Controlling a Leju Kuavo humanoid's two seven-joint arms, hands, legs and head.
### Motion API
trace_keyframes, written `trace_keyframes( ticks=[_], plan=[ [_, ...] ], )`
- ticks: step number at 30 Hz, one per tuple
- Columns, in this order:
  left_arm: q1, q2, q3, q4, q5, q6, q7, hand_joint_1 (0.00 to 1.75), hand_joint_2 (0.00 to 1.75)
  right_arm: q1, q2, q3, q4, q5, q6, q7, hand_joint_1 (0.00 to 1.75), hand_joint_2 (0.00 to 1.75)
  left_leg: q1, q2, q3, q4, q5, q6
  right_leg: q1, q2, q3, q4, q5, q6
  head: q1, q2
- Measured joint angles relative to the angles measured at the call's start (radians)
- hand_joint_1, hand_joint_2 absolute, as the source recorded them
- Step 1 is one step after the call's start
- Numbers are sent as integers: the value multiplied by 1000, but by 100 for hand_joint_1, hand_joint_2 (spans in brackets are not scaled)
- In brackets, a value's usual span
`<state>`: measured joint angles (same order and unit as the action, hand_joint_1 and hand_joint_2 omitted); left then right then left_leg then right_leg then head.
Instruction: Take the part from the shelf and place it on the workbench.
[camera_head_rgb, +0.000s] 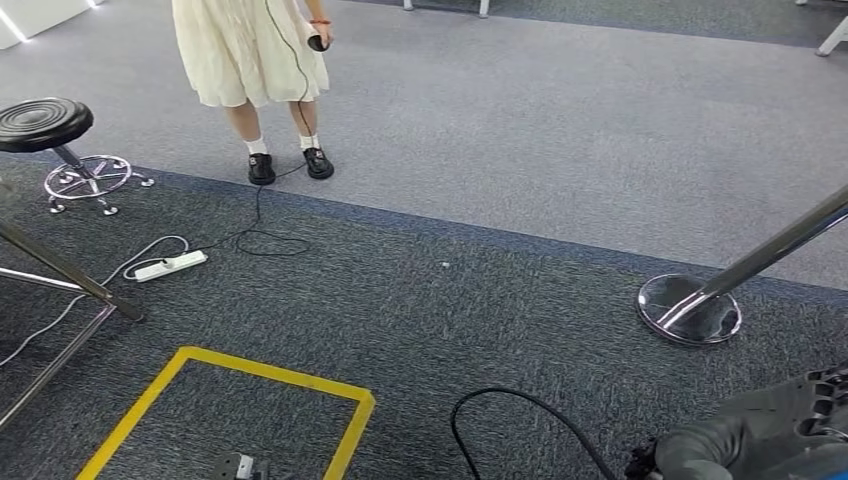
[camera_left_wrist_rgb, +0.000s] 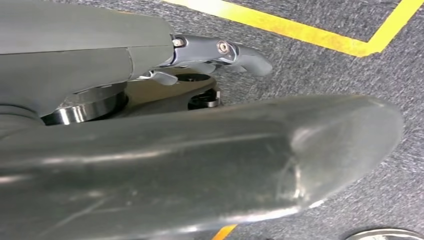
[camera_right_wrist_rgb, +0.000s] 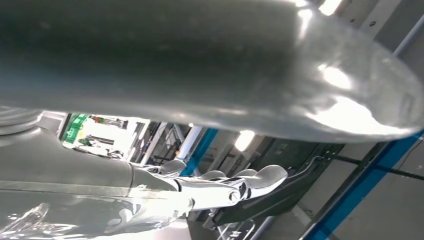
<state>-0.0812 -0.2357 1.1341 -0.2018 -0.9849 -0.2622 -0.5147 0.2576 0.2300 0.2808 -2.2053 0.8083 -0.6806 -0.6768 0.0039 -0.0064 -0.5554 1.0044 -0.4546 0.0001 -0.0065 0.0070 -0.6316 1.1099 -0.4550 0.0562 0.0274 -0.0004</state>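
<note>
The right hand is empty, the left hand holds nothing with fingers loosely extended, and beside the yellow floor marking a black cable could snag a foot.

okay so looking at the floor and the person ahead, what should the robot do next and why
Probably turn in place to find the shelf: the head view shows carpet, a yellow floor marking, a stool and a person. The right hand seems to hold nothing, unclear.
</note>
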Motion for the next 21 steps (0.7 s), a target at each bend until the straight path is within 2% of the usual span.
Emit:
trace_keyframes(
  ticks=[1,2,4,6,7,9,10,11,12,13,15,16,18,20,21],
  plan=[
    [0,0,0,0,1,-7,-2,0,0,0,0,0,0,0,0,0,0,0,-2,-1,1,0,-1,-5,0,1,27,-47,10,-4,-1,0],
    [0,1,0,0,2,-18,-5,0,0,0,0,0,0,0,0,0,0,0,-3,-1,1,-1,0,-11,2,2,38,-67,10,-9,-1,0],
    [0,2,1,0,7,-46,-13,0,0,-1,0,0,0,0,0,0,0,0,-2,-1,2,-5,1,-21,5,5,39,-70,13,-23,-2,0],
    [-1,2,1,0,10,-61,-19,0,0,-1,0,0,0,0,0,0,0,0,-1,-1,-7,15,-18,-31,3,4,40,-75,16,-36,-3,0],
    [-1,2,1,0,11,-64,-21,0,0,-1,0,0,0,0,0,0,0,0,-1,0,-26,54,-43,-36,1,3,40,-78,17,-41,-5,0],
    [0,2,1,0,11,-66,-22,0,0,-1,0,0,1,0,0,0,0,0,-1,0,-90,184,-108,-40,1,1,39,-78,17,-47,-7,0],
    [1,3,1,0,11,-67,-22,0,0,-1,0,0,1,0,0,0,0,0,-1,0,-121,246,-130,-40,2,1,38,-78,17,-47,-7,0],
    [1,3,1,0,11,-67,-23,0,0,-1,0,1,1,-1,0,0,0,0,-1,0,-139,280,-133,-40,2,1,38,-78,16,-48,-7,0],
    [1,3,1,0,12,-67,-23,0,0,-1,0,1,1,-1,0,0,0,0,-1,0,-139,276,-117,-39,2,1,38,-78,16,-48,-7,0],
    [1,4,1,0,12,-67,-23,0,0,-1,0,1,1,-1,0,0,0,0,-1,0,-120,235,-85,-37,1,2,39,-78,16,-47,-7,0],
    [0,4,1,0,12,-61,-23,0,0,-1,0,1,1,0,0,0,0,0,-1,0,-53,98,-17,-34,3,4,41,-76,15,-42,-9,0],
    [-1,3,1,0,13,-56,-21,0,0,-1,0,1,1,0,0,0,0,0,-1,-1,-26,43,1,-31,4,5,40,-75,14,-37,-9,0],
    [-2,2,2,0,14,-44,-17,0,0,-1,0,1,1,0,0,0,0,0,-3,-2,-8,-2,5,-23,8,5,38,-75,15,-26,-10,0],
    [0,2,3,0,15,-32,-13,0,0,-1,0,1,1,0,0,0,0,0,-2,-3,-8,-6,7,-11,5,5,37,-76,13,-15,-10,0],
    [0,2,4,0,15,-28,-11,0,0,-1,0,1,1,0,0,0,0,0,-1,-3,-6,-8,9,-5,5,4,32,-63,4,-10,-9,0]
  ],
)
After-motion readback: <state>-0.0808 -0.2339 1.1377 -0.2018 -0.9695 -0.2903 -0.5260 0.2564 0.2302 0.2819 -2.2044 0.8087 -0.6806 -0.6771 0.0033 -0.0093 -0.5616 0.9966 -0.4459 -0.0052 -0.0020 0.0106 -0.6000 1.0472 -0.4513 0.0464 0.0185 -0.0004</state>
